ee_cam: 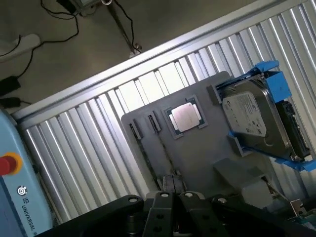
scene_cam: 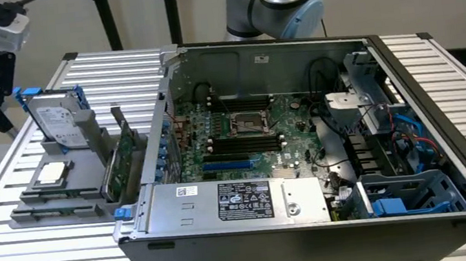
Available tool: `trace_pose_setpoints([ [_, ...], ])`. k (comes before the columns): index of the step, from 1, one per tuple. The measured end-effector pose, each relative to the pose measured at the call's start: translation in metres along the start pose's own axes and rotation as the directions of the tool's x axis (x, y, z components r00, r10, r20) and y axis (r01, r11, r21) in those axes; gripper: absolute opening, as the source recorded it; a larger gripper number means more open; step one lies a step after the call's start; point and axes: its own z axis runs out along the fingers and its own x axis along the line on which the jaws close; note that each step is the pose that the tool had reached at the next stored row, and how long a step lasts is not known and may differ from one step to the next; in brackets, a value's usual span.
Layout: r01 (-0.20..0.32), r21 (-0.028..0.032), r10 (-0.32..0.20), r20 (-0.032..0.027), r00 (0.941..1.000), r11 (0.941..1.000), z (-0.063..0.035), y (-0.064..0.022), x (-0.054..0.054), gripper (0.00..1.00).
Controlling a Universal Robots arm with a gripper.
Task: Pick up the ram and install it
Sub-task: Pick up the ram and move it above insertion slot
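Green laminate, thin and rigid. Judged light and stiff along its length, yet brittle under twist and easily marked on the chips and the contact edge. Located as the ram (scene_cam: 116, 172): standing on edge in the low, narrow slots at the near end of the grey holder (scene_cam: 81, 166) on the bench (scene_cam: 47, 260), at the exterior view's left, beside the processor. Can tell it apart from the taller green card in the holder.

Best taken across the two flat faces, near mid-length of the upper edge and clear of the contacts. Best lifted straight, not levered. Smooth faces, so likely to slip under a weak pinch.

Found the claw (ee_cam: 174, 193) above the holder's memory-slot end, near the ram and the processor (ee_cam: 185, 117), well apart from the case. Claw opening: closed. Nothing seen in its hold.

Judged vacant: the black memory slots (scene_cam: 243, 143) on the motherboard — installation not yet done.
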Motion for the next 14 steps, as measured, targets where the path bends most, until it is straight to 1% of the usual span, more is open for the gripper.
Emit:
trace_pose_setpoints([
  [2, 0.036, -0.0030, -0.036, -0.0024, 0.9993, 0.9993, 0.0008, 0.0001, 0.000, 0.00],
  [4, 0.072, -0.0069, -0.072, -0.0050, 0.9974, 0.9974, 0.0019, 0.0000, 0.000, 0.00],
  [7, 0.113, -0.0145, -0.113, -0.0083, 0.9936, 0.9935, 0.0042, -0.0002, 0.000, 0.00],
  [12, 0.155, -0.0291, -0.155, -0.0135, 0.9878, 0.9876, 0.0094, -0.0010, 0.002, 0.00],
  [13, 0.161, -0.0308, -0.161, -0.0142, 0.9868, 0.9865, 0.0107, -0.0014, 0.002, 0.00],
  [14, 0.166, -0.0311, -0.167, -0.0145, 0.9859, 0.9856, 0.0119, -0.0017, 0.003, 0.00],
])
